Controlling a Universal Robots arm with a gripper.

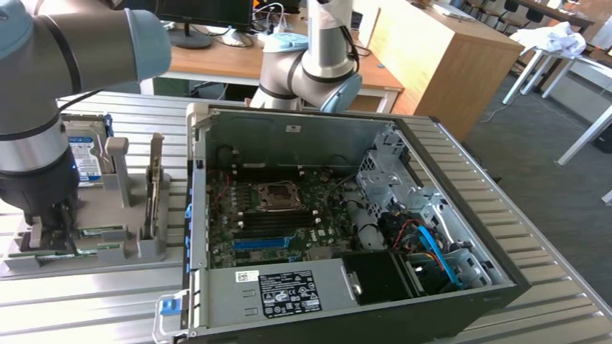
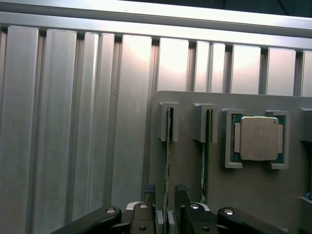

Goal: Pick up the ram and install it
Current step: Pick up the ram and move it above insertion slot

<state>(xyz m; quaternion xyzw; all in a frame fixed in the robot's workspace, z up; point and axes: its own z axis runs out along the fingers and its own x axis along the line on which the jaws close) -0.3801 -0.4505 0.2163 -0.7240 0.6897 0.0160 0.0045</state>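
The claw (image 2: 165, 192) stands part open and holds nothing. Its fingers (image 2: 182, 195) straddle the near end of the ram (image 2: 168, 151) without visibly pressing it. The ram stands on edge in a slot of the grey holder (image 2: 190, 165), at the exterior view's left beside the open computer case (image 1: 287, 132). It is judged light, stiff and thin, fragile at chips and contacts, and best gripped squarely across its flat faces. Beyond lie a second stick (image 2: 204, 156), the processor chip (image 2: 258, 139) and the ribbed surface (image 2: 73, 122).

Two ram sticks (image 2: 167, 165) (image 2: 204, 161), one processor chip (image 2: 257, 139).
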